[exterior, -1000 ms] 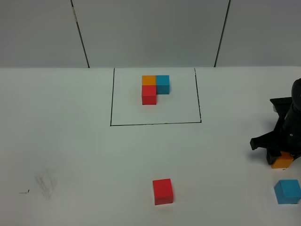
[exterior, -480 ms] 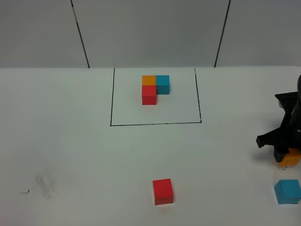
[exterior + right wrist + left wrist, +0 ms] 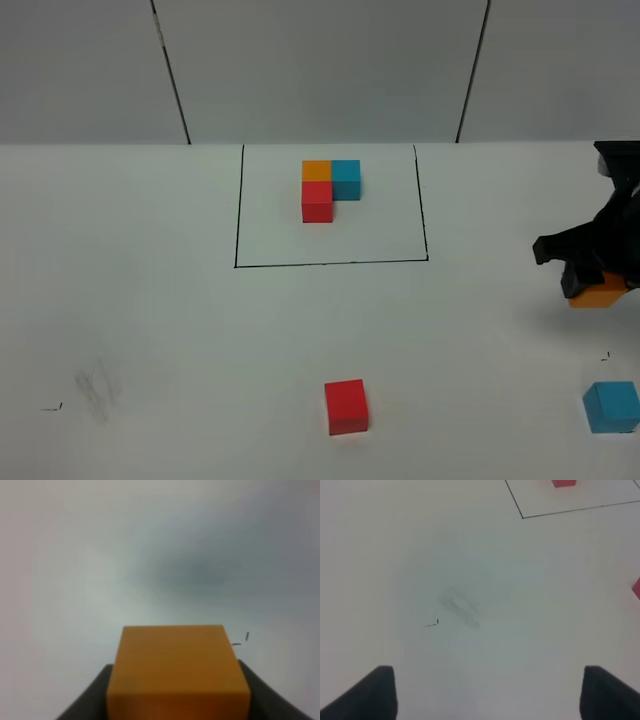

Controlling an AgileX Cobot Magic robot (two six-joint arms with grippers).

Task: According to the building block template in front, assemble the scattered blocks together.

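Exterior high view clips the right arm at the frame edge, so only part of the right gripper [image 3: 598, 284] shows, low over the right side of the table [image 3: 150, 300]. Its jaws are clamped on the orange cube [image 3: 602, 295]. The black fingers cover the cube's top, and it is clear of the surface. Right wrist view: orange cube [image 3: 177, 675] fills the lower frame with a finger on each side, background blurred.

The left arm is outside the exterior view. In the left wrist view the left gripper [image 3: 490, 695] has jaws wide apart, holding nothing, only the tips visible, over a grey smudge [image 3: 460, 607] and a small pen mark [image 3: 432, 624].

The red cube [image 3: 346, 406] sits alone near the front centre. The blue cube [image 3: 611, 406] is at the front right, almost at the frame edge, below the held orange one and apart from it. The building block template [image 3: 325, 190] lies far centre, unobstructed, well apart from all three.
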